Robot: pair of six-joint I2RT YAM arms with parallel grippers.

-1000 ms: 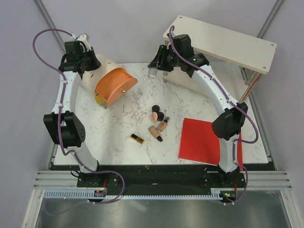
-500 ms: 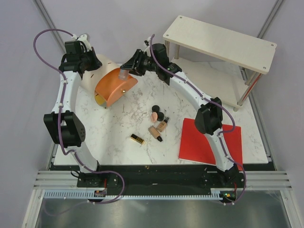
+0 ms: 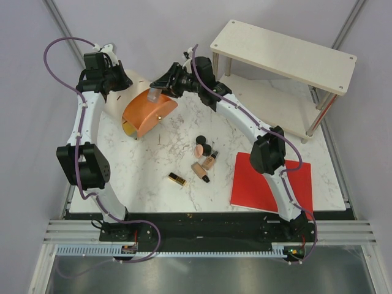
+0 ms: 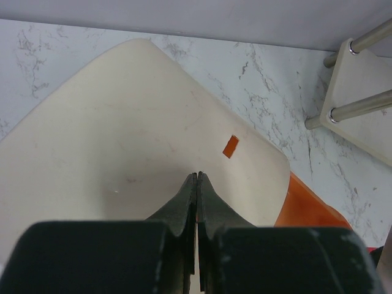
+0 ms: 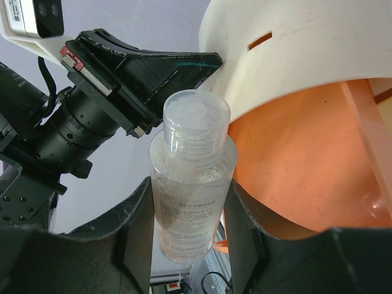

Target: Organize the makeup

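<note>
Two grippers meet near the far left corner of the table (image 3: 153,160). The left gripper (image 4: 196,179) is shut against the outer face of the cream lid (image 4: 122,135), with nothing between its fingers. The right gripper (image 5: 190,199) clamps a clear bottle (image 5: 193,160) by its body, cap end forward, right at the mouth of the orange case (image 3: 147,111). Whether the bottle is past the opening I cannot tell. From the right wrist the cap sits just beside the lid's edge and close to the left gripper's black finger, so room there is tight. The rest of the makeup lies near the middle of the table, well apart from the case: two black compacts (image 3: 201,139) and a peach puff (image 3: 199,149) touching in a cluster, two beige tubes (image 3: 211,161) just on their near side, and a lipstick (image 3: 177,179) alone a little to the left. Bare marble lies open between this group and the case. A red sheet (image 3: 260,177) lies toward the near right corner — its left edge near the tubes — and a shelf (image 3: 285,52) stands over the far right corner.
</note>
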